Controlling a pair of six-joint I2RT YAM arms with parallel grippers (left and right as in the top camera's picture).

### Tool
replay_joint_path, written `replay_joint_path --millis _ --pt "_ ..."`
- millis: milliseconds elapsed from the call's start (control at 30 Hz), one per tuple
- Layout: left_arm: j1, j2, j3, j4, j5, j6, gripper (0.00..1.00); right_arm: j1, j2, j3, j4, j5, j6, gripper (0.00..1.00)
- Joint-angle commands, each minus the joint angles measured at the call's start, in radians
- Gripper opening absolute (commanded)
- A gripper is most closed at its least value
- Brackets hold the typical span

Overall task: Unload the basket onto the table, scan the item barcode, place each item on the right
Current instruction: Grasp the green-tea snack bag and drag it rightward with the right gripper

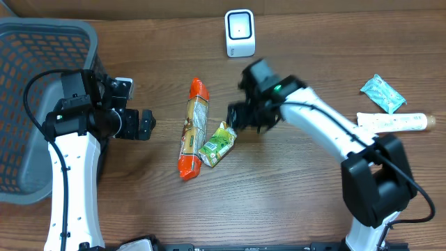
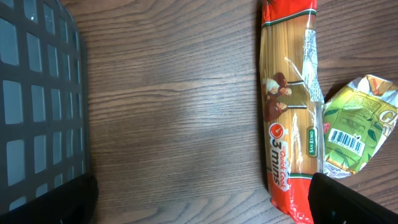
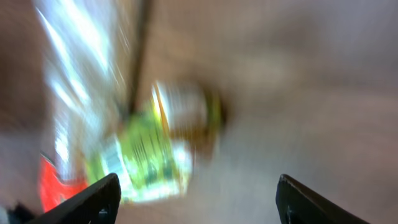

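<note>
The green pouch (image 1: 217, 144) lies just ahead of the open, empty right tool (image 1: 237, 117); the left tool (image 1: 146, 124), also open, is well apart.

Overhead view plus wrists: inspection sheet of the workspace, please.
Surface: wooden table, no spills seen.
Job's things: white scanner at far edge; green packet mid-table, barcode facing up, lying against spaghetti pack.
Clutter: teal sachet and white tube near the right arm's base; grey basket by the left arm.
Grippers: left gripper open, empty; right gripper open, by the green packet, not gripping it.
Cables: black cable looped on left arm; right arm cable at its base.
Surroundings: nothing seen.
</note>
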Motion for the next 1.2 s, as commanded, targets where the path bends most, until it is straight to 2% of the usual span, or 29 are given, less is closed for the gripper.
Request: replay_joint_path --millis 0,200,333,433,533,567,800,1000,1167 --pt "-0.002 0.006 0.017 0.000 0.008 0.019 1.00 -0.042 0.002 0.013 0.087 -0.002 -0.128 0.81" --pt "-0.002 0.006 0.017 0.000 0.008 0.019 0.99 -0.015 0.060 0.007 0.153 -0.047 -0.364 0.81" --pt "-0.002 0.006 0.017 0.000 0.008 0.019 1.00 0.027 0.119 0.008 0.165 -0.052 -0.414 0.79" --pt "-0.002 0.006 0.017 0.000 0.008 0.019 1.00 0.051 0.153 0.008 0.161 -0.051 -0.402 0.70" --pt "-0.002 0.006 0.017 0.000 0.008 0.019 0.99 0.058 0.155 0.008 0.147 -0.050 -0.401 0.49" --pt "-0.002 0.006 0.017 0.000 0.008 0.019 1.00 0.057 0.155 0.008 0.143 -0.045 -0.381 0.39" --pt "-0.002 0.006 0.017 0.000 0.008 0.019 1.00 0.009 0.149 0.038 0.077 -0.036 -0.271 0.04" --pt "-0.002 0.006 0.017 0.000 0.008 0.019 1.00 -0.079 0.117 0.074 -0.011 -0.031 -0.057 0.04" --pt "-0.002 0.006 0.017 0.000 0.008 0.019 0.99 -0.144 0.080 0.073 -0.072 0.175 0.284 0.04"
